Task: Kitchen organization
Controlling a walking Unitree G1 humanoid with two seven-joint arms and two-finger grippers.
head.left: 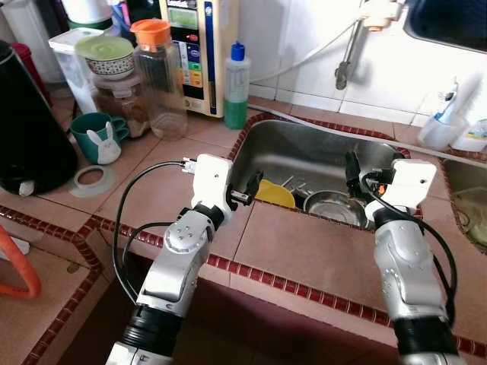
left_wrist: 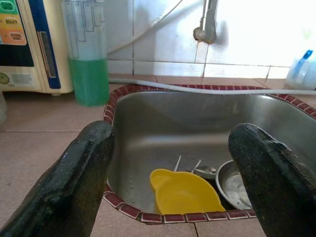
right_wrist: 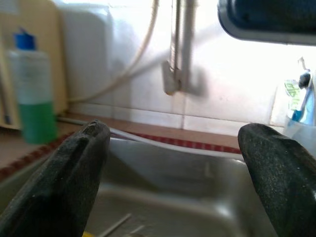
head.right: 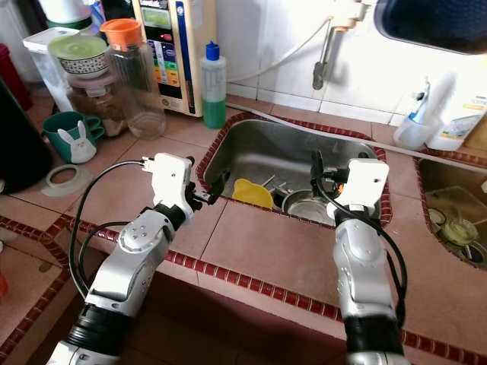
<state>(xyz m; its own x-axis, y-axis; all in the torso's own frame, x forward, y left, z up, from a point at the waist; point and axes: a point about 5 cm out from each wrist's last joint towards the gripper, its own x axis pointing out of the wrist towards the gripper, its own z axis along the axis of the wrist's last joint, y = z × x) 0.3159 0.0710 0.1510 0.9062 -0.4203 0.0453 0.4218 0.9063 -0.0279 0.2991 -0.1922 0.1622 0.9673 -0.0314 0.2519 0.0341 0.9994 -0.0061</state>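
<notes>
A steel sink (head.left: 304, 144) is sunk into the brown tiled counter. In it lie a yellow plastic bowl (head.left: 274, 194), a steel bowl (head.left: 335, 207) and some spoons (left_wrist: 197, 168). My left gripper (head.left: 247, 188) hovers open at the sink's near-left rim, just left of the yellow bowl (left_wrist: 185, 192), with nothing between its fingers. My right gripper (head.left: 358, 173) stands open above the right side of the sink, over the steel bowl, and is also empty. It faces the tap (right_wrist: 175, 49) on the back wall.
A bottle of green liquid (head.left: 237, 87) and a water purifier (head.left: 194, 46) stand behind the sink's left corner. Farther left are a glass jug with an orange lid (head.left: 160, 76), a teal rabbit mug (head.left: 97, 137) and a black kettle (head.left: 27, 129). A second basin (head.left: 468, 198) lies right.
</notes>
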